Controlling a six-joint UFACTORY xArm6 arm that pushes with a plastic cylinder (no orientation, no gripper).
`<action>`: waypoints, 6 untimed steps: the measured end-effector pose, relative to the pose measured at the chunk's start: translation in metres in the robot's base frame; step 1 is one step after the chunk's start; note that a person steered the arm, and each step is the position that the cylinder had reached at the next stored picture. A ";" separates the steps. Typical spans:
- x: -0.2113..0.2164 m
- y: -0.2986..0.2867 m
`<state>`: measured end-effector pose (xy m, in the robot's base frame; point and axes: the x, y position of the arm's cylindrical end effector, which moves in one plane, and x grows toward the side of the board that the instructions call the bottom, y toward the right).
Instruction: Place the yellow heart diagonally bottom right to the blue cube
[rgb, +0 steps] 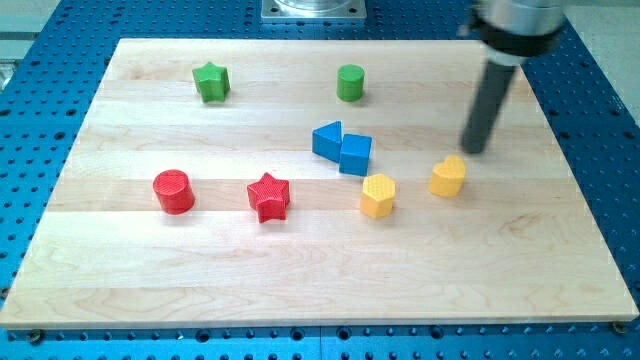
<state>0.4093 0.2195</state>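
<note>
The yellow heart (449, 177) lies on the wooden board (300, 270), right of centre. The blue cube (355, 154) sits to its left and slightly higher, touching a blue triangular block (326, 140) on the cube's left. My tip (472, 150) is just above and to the right of the yellow heart, close to it; whether it touches the heart cannot be told. The heart is to the right of the blue cube and a little lower.
A yellow hexagon block (378, 195) lies just below and right of the blue cube. A red star (269, 196) and a red cylinder (173, 191) lie at the left. A green star (211, 81) and a green cylinder (350, 82) lie near the top.
</note>
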 end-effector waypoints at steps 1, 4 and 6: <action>0.042 -0.030; 0.100 -0.084; 0.010 -0.016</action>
